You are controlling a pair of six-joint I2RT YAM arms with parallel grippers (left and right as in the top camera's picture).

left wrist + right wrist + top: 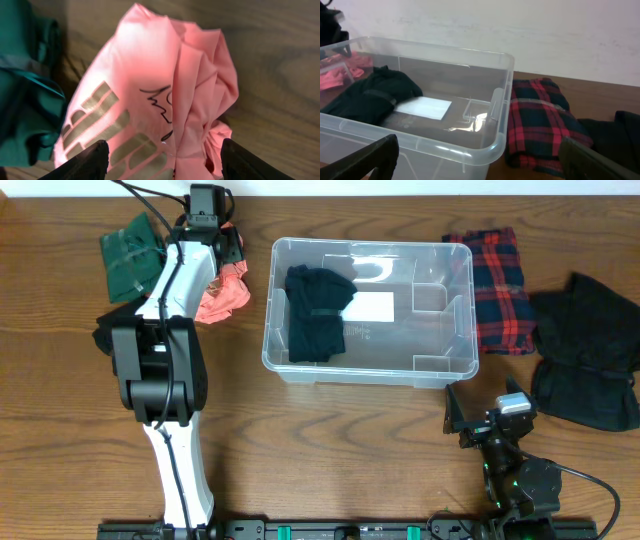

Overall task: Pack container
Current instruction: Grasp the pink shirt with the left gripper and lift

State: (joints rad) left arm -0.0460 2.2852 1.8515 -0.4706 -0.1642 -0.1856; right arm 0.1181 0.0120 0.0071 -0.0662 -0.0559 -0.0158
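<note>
The container [380,370] is sitting mid-bench [330,450] with a black garment [318,310] inside, while the left fingers [92,160] are partly open around a pink garment [165,75] and the right fingers [370,157] are hovering wide open near the container's front-right corner.

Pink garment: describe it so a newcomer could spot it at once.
Find the clear container mid-table. Just off its left wall lies the pink garment, crumpled. Its salmon colour and grey printed bars set it apart from the green garment beyond it.
</note>
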